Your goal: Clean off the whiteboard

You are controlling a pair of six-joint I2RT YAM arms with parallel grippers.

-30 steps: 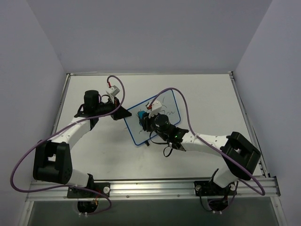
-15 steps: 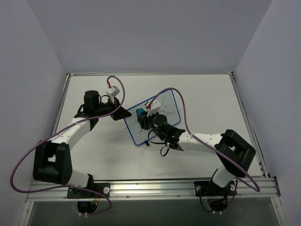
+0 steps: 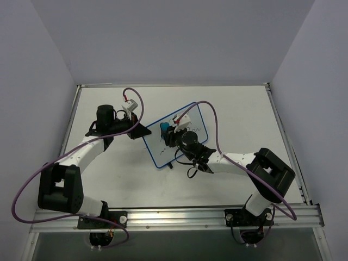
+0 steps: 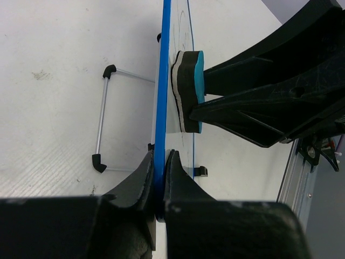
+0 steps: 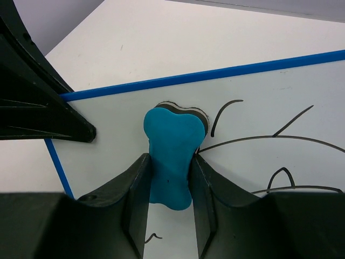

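Top view: we see the whiteboard (image 3: pixel 156 151) mid-table (image 3: pixel 244 114), with the left gripper (image 3: pixel 142 132) at its left edge and the right gripper (image 3: pixel 165 133) over its face. Left wrist: left jaws are clenched on the board's blue frame. Right wrist: right fingers grasp a teal eraser (image 5: pixel 171 145), which is pressed against the board, just beside black marker strokes (image 5: pixel 259 143).

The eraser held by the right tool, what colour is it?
Teal, on this small bone-shaped foam eraser, over black and white layers; clearest in the right wrist view.
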